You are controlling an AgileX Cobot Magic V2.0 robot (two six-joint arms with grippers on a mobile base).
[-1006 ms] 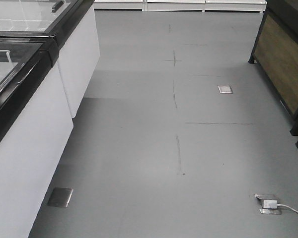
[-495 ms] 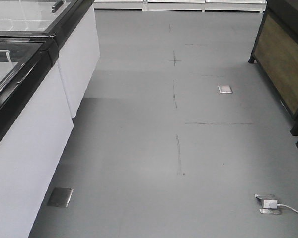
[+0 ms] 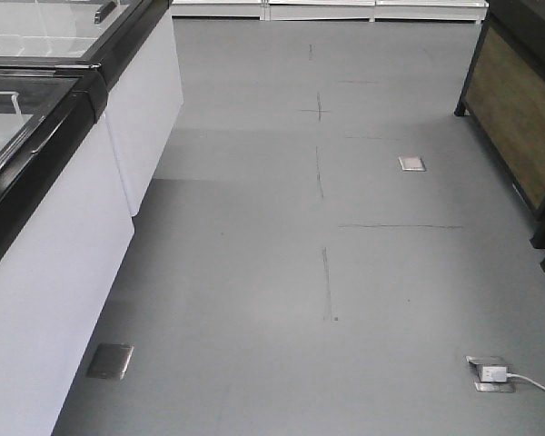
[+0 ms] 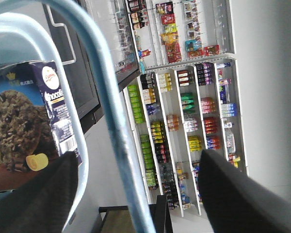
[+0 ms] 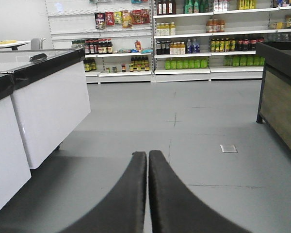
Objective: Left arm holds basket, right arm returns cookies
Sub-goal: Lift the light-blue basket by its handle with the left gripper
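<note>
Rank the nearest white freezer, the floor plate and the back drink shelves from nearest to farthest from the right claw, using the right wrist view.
1. Nearest white freezer, at the left edge, left of the shut right claw.
2. Floor plate, ahead and to the right.
3. Drink shelves, along the back wall.

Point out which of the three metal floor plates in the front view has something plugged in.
The square metal floor plate at lower right: a white plug and cable sit on it. The left plate and far plate are bare.
</note>
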